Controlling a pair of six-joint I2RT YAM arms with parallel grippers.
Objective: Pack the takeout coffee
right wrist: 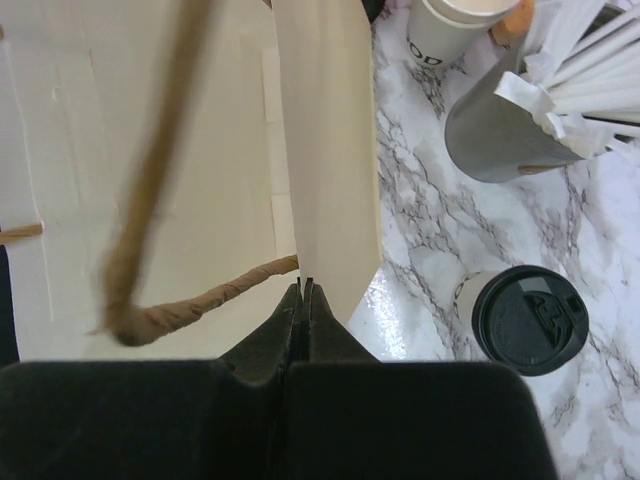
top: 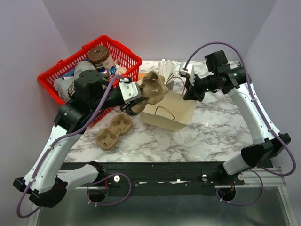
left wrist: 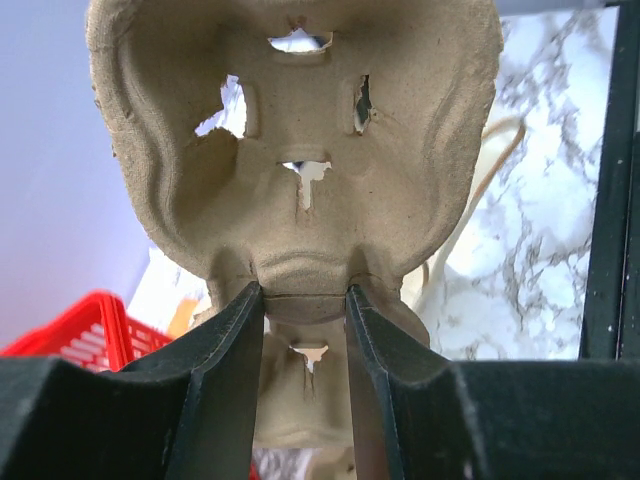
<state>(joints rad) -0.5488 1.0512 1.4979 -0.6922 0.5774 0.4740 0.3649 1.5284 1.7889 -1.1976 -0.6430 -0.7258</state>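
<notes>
The takeout coffee, a cream cup with a black lid, stands on the marble right of the bag in the right wrist view; I cannot make it out in the top view. My right gripper is shut on the top edge of the cream paper bag, holding it open. My left gripper is shut on a brown pulp cup carrier and holds it in the air over the bag's left rim.
A second pulp carrier lies on the marble at front left. A red basket of goods stands at back left. A grey cup of white sticks and a stack of cream cups stand left of the coffee.
</notes>
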